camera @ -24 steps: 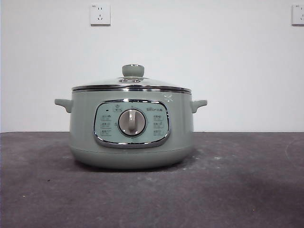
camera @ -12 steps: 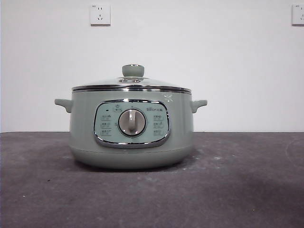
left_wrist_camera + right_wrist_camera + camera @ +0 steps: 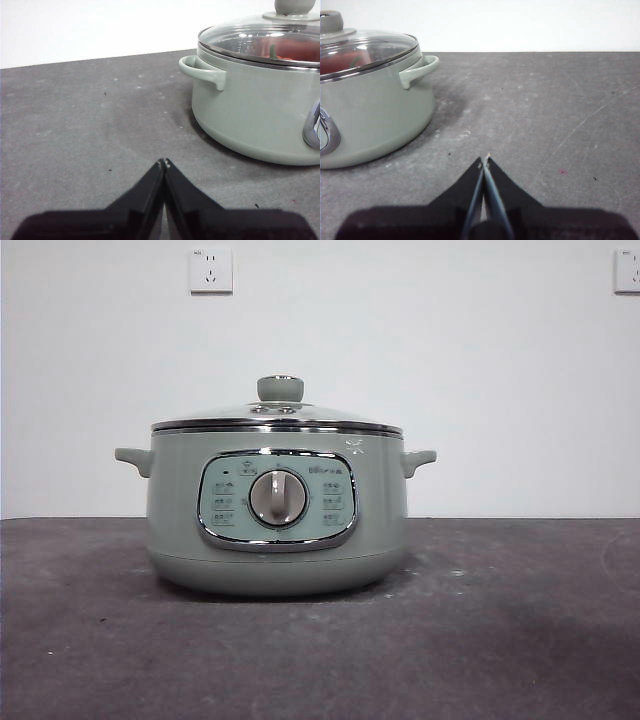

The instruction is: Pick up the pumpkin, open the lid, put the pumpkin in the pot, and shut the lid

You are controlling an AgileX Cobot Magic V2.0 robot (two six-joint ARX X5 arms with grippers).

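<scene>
The sage-green pot stands on the dark table, its control panel and silver dial facing the front view. The glass lid with its green knob sits shut on the pot. Through the glass the orange-red pumpkin shows inside the pot, with its green stem; it also shows in the right wrist view. My left gripper is shut and empty, low over the table, apart from the pot's handle. My right gripper is shut and empty on the pot's other side, apart from it. Neither gripper shows in the front view.
The grey table stretches around the pot on both sides. A white wall with two sockets stands behind it.
</scene>
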